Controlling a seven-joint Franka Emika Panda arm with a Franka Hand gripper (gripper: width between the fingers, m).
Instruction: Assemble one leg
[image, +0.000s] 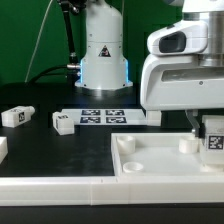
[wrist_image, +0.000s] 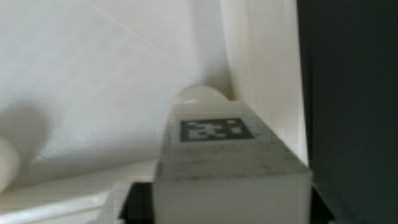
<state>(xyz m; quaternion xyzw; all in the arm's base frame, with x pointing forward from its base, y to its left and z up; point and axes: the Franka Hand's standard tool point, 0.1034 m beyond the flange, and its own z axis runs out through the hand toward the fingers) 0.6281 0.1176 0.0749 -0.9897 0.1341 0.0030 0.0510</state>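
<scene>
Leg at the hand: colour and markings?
The leg is white with a square black-and-white marker tag; wrist view shows it best.

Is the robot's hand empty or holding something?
Holding. The gripper is shut on the leg, whose marker tag shows just below the hand in the exterior view.

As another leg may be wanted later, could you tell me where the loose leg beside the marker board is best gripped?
Probably from straight above, closing across the two long side faces of the loose leg: it lies flat on the table next to the marker board, with free room along both long sides.
</scene>
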